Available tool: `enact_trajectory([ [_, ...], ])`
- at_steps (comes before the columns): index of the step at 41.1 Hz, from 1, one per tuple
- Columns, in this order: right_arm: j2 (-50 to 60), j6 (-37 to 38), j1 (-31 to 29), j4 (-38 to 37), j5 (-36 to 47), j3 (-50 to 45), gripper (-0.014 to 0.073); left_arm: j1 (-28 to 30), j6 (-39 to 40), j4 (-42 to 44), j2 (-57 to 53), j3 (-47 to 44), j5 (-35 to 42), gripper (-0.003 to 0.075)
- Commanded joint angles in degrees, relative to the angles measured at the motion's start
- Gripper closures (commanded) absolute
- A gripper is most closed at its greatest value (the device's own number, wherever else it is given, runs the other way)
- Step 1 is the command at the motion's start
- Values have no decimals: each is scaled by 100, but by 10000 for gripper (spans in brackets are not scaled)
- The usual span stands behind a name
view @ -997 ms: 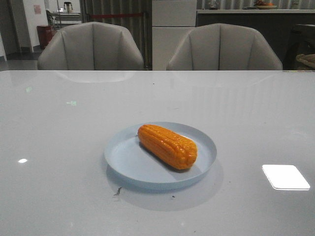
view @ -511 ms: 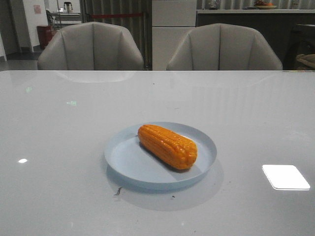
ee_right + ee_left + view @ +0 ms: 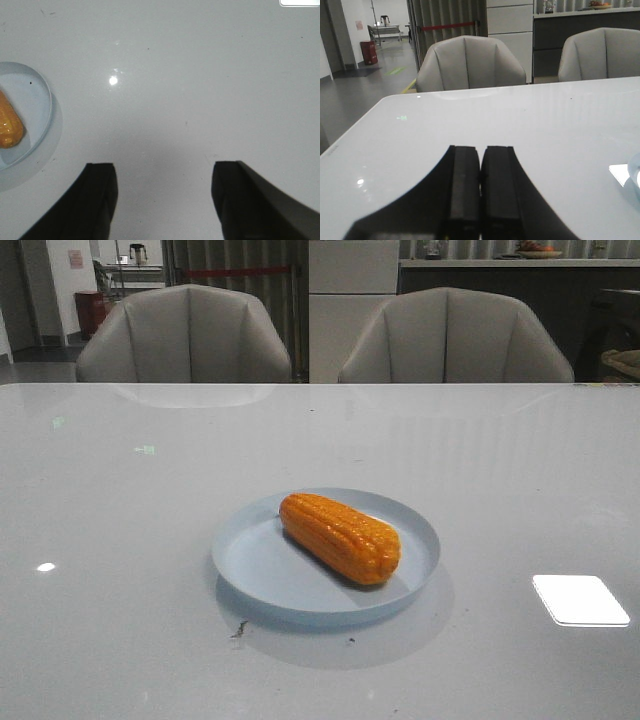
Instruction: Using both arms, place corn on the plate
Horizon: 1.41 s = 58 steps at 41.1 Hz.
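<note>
Table (image 3: 120, 540), glossy white, spans the front view; two grey chairs (image 3: 185, 335) stand at its far edge. Plate (image 3: 250, 565), pale blue and round, sits near the table's middle; corn (image 3: 340, 537), orange-yellow, lies diagonally inside it, resting on the plate floor within the rim. Right gripper (image 3: 162, 195) hovers over bare table beside the plate, its dark fingers (image 3: 97, 200) spread wide apart and empty; left gripper (image 3: 480, 190) is well apart from the plate, fingers pressed together, nothing between them.
</note>
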State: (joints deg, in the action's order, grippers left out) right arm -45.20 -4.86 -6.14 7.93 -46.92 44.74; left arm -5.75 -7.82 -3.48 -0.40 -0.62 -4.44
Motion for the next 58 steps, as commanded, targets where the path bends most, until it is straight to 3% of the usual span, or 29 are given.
enact_trajectory([
  [1,36,-8,-43,61,377,160,75,15,5,-11,-112,-219,444,626],
  [27,36,-13,-22,56,377,147,75,15,5,-11,-112,-219,410,626],
  [34,228,-13,199,-150,1016,-212,82,15,5,-11,-112,-219,410,626],
  [38,548,-13,434,-150,1655,-633,144,15,5,-11,-112,-219,410,626],
  [46,1510,-13,793,-149,3101,-1698,361,15,5,-11,-112,-219,410,626],
  [55,2932,-13,842,-149,3339,-2545,572,15,5,-11,-112,-219,410,626],
  [58,3407,-13,842,-149,3339,-2771,576,15,5,-11,-112,-219,410,626],
])
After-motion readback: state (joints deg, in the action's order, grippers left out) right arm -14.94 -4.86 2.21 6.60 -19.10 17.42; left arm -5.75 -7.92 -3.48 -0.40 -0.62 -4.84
